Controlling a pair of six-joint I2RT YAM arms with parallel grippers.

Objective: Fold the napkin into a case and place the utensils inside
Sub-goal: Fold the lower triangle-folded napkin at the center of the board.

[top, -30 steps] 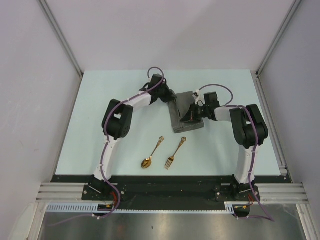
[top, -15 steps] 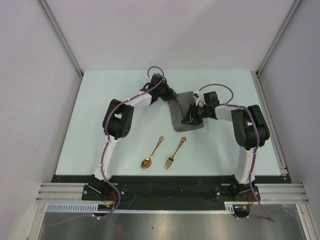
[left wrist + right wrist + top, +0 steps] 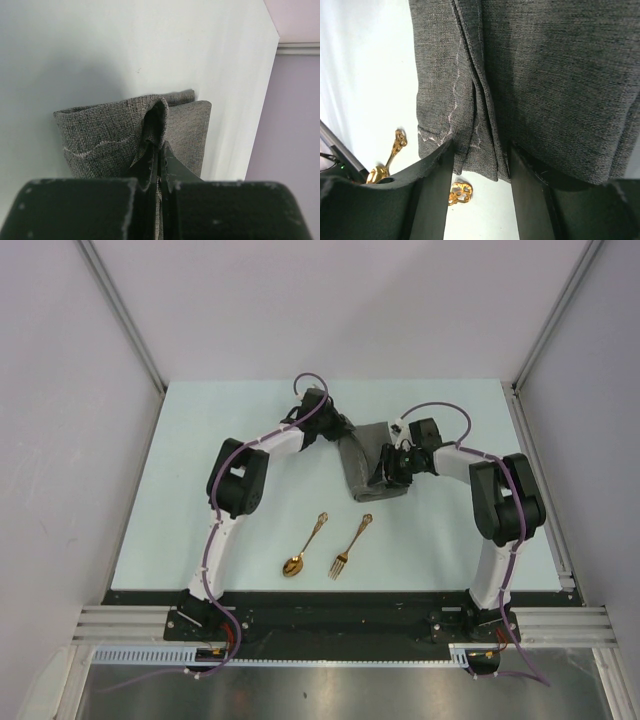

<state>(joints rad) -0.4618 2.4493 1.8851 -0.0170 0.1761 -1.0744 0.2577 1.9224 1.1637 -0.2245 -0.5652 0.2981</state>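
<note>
Left gripper [image 3: 159, 150] clamped on napkin [image 3: 100, 135] corner; right gripper [image 3: 480, 147] apart over folded edges

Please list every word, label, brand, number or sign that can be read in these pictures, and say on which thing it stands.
None: no view shows any readable word, number, label or sign, whether on the napkin, the spoon, the fork or the table.

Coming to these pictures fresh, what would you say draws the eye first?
The dark grey napkin, folded at mid-table, stands out first: the left gripper is shut on a raised fold, the right gripper open over its edge. Toward the near edge of the pale table, a gold spoon and fork lie side by side.
</note>
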